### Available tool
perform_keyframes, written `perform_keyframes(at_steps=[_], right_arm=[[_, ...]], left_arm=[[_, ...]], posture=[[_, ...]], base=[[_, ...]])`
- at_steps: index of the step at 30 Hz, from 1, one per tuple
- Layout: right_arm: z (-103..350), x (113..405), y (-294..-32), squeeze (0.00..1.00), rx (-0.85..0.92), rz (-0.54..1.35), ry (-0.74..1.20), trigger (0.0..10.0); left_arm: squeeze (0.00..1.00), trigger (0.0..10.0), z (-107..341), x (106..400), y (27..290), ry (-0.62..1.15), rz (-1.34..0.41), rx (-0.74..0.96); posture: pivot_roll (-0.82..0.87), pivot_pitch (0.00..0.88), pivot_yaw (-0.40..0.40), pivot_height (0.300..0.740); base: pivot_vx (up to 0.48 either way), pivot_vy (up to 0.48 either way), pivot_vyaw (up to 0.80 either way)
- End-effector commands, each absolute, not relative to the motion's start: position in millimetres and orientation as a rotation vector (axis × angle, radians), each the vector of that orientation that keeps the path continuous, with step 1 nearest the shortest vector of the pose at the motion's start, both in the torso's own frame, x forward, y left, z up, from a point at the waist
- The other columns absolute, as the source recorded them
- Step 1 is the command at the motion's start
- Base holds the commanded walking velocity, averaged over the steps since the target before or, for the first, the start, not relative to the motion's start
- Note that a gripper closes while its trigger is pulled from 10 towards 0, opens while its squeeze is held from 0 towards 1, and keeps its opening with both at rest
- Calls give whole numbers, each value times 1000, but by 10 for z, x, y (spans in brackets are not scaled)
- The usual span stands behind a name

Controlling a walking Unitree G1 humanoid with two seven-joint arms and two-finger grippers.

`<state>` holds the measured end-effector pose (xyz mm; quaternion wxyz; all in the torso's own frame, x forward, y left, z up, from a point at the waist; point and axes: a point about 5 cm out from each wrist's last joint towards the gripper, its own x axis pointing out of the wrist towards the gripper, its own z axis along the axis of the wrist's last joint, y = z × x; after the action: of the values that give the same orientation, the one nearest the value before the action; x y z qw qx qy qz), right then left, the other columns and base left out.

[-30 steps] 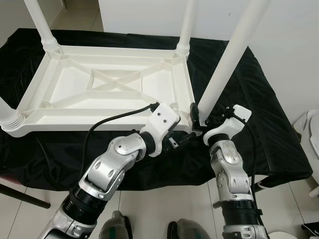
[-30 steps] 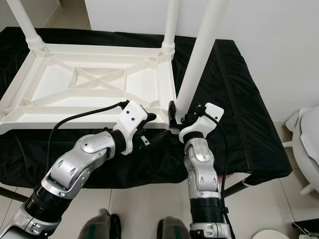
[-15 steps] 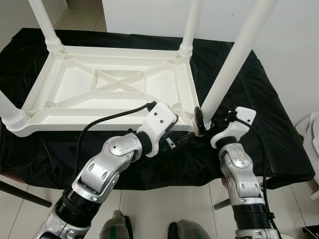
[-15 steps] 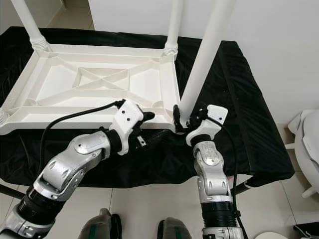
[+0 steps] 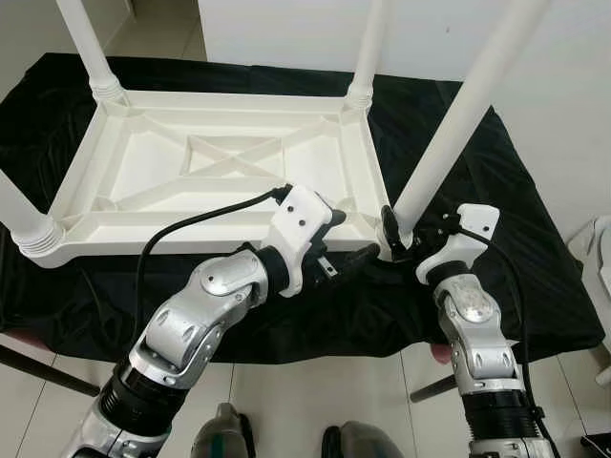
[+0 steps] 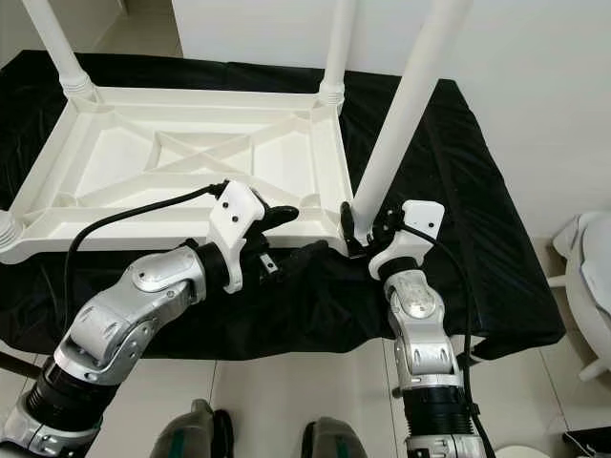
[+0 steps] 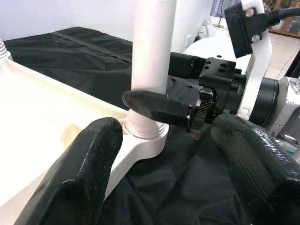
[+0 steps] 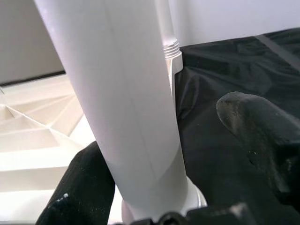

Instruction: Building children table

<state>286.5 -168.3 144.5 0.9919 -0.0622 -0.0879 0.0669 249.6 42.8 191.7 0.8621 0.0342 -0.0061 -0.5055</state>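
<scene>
Nearest: two silver arms reach forward over the counter's (image 5: 535, 286) near edge, which is draped in black cloth.

Right hand (image 6: 368, 232) sits at the base of the near-right leg (image 6: 401, 105), where it enters the corner socket (image 7: 143, 140) of the upturned tabletop (image 5: 220, 172). Its fingers (image 8: 262, 136) bracket the leg, one each side. They look spread, with a gap on the far side, so more a loose cradle than a clamp; contact on the near finger cannot be confirmed.

Left hand (image 6: 291, 234) lies just left of the same corner, fingers open and pointing right toward the leg base, gripping nothing. One finger is over the tabletop rim, the other over the cloth.

Key relation: the leg's long axis runs up and away to the right from the socket, much as the near-left leg leans out to the left, while the back legs look closer to vertical. Leg base is directly between the right hand's fingers, so the right arm is the nearer one. Judgement: the leg is seated and square; next move is likely the right hand letting go and drawing back, with the leg standing by itself.

Tabletop: white plastic, upside down, ribbed underside with X bracing, flat on the cloth. Back-right leg (image 5: 368, 43), back-left leg (image 5: 86, 43) and near-left leg (image 5: 19, 215) are also in their sockets.
</scene>
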Motion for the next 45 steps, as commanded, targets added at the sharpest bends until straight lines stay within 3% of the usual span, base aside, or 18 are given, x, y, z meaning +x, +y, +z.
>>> perform_keyframes(at_steps=[1, 8, 19, 25, 35, 45], right_arm=[[1480, 2835, -1735, 0, -82, 118, -205, 10000], [1475, 2665, -1568, 0, 139, 296, -188, 10000], [1372, 2429, -1579, 0, 131, 430, -122, 10000], [1350, 2313, -1617, 0, 54, 503, -95, 10000], [1405, 2341, -1697, 0, -381, 595, -118, 10000], [1486, 2301, -1622, 0, -450, 748, -119, 10000]], left_arm=[[0, 10000, 1950, 2436, 403, -14, -1177, 74], [0, 10000, 1938, 2412, 411, -3, -1180, 70], [0, 10000, 1937, 2395, 414, 4, -1184, 67], [0, 10000, 1954, 2392, 418, 3, -1188, 66], [0, 10000, 2056, 2534, 515, -35, -1091, 75], [0, 10000, 2077, 2621, 503, -44, -1041, 76]], posture=[[-155, 57, -2, 740], [-156, 69, 1, 740], [-163, 78, 6, 740], [-163, 82, 7, 740], [-164, 86, 6, 740], [-166, 90, 1, 740]], base=[[0, 0, 0], [0, 0, 0], [0, 0, 0], [0, 0, 0], [0, 0, 0], [0, 0, 0]])
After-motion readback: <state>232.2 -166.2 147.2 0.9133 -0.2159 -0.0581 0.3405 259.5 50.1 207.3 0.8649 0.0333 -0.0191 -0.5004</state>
